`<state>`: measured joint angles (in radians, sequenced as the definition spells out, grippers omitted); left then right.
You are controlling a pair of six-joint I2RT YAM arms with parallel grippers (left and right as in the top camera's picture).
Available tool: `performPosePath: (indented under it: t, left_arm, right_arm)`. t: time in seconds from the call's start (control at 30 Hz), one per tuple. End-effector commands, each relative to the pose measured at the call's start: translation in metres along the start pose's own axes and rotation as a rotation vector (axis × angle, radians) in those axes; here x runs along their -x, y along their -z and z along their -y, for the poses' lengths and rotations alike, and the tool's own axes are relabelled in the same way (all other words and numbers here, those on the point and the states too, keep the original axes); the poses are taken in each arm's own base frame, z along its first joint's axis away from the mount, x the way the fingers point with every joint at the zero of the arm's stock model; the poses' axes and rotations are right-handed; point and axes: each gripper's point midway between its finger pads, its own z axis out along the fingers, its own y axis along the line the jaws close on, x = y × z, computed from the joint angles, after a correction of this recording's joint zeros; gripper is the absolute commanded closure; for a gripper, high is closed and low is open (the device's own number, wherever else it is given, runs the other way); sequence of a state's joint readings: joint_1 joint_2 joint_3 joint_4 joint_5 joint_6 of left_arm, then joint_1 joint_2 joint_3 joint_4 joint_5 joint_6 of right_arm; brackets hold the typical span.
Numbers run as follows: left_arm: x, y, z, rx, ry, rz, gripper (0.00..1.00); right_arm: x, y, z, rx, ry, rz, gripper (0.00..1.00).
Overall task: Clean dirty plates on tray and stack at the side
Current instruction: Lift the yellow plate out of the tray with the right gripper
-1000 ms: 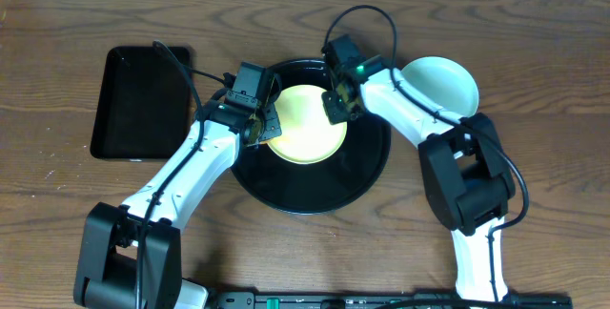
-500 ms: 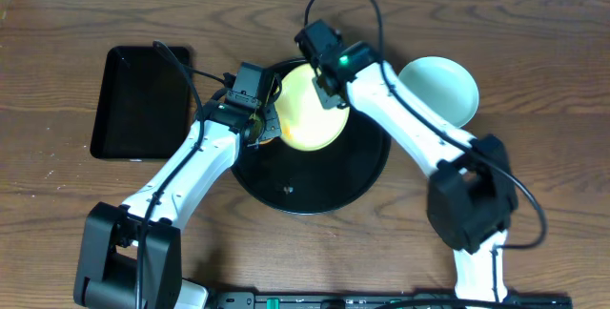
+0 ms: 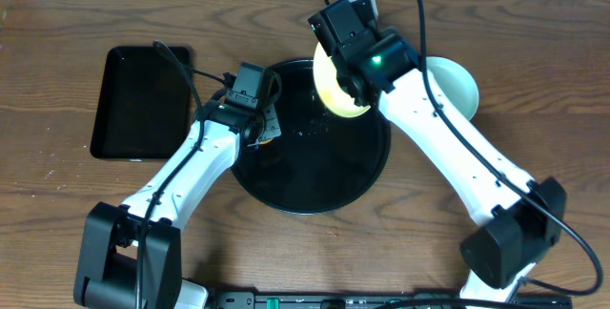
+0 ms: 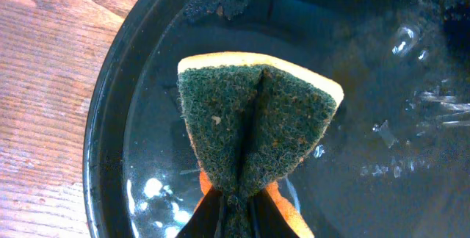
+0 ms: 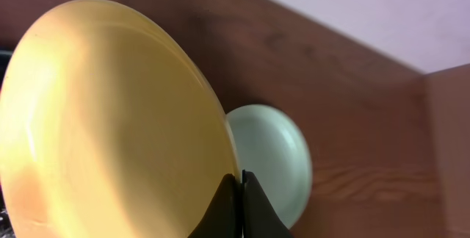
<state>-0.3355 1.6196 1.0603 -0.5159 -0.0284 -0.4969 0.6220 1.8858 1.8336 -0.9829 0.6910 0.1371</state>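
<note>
My right gripper (image 5: 241, 177) is shut on the rim of the pale yellow plate (image 5: 110, 120), which hangs tilted on edge. From overhead that yellow plate (image 3: 334, 90) is above the far right rim of the round black tray (image 3: 315, 171). A mint-blue plate (image 3: 462, 90) lies on the table right of the tray, partly hidden by the right arm; it also shows below the held plate as the mint plate (image 5: 275, 157). My left gripper (image 4: 236, 207) is shut on a folded green and yellow sponge (image 4: 257, 128), low over the tray's wet left part (image 4: 147, 157).
A rectangular black tray (image 3: 143, 99) lies on the wooden table to the left. A cable runs across it to the left arm. The wall edge is just behind the tray. Water streaks glisten on the round tray's floor.
The right gripper has lifted the yellow plate off the tray, tipped it on edge and carried it up and to the right. The left arm with the sponge has stayed put.
</note>
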Motion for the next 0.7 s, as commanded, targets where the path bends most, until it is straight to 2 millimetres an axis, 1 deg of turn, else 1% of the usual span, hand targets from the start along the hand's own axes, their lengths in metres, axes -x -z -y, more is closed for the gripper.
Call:
performPosePath:
  t: [0.0, 0.23, 0.3, 0.37, 0.5, 0.67]
  left_arm:
    - [-0.005, -0.005, -0.003, 0.009, -0.007, -0.018, 0.91]
    - [-0.005, -0.005, -0.003, 0.009, -0.007, -0.018, 0.91]
    - [-0.005, -0.005, -0.003, 0.009, -0.007, -0.018, 0.91]
    - [-0.005, -0.005, -0.003, 0.009, -0.007, -0.018, 0.91]
    - [-0.005, -0.005, -0.003, 0.009, -0.007, -0.018, 0.91]
    - [-0.005, -0.005, -0.003, 0.009, -0.007, -0.018, 0.91]
  right_arm:
    - [0.016, 0.029, 0.025, -0.095, 0.052, 0.078, 0.99]
    - [0.018, 0.041, 0.012, -0.103, 0.189, 0.097, 0.99]
    - [0.019, 0.046, 0.014, -0.141, 0.211, 0.107, 0.99]
    - [0.022, 0.052, 0.021, -0.209, 0.215, 0.122, 0.99]
    - [0.028, 0.062, 0.025, -0.284, 0.287, 0.142, 0.99]
    - [0.037, 0.066, 0.027, -0.315, 0.348, 0.163, 0.99]
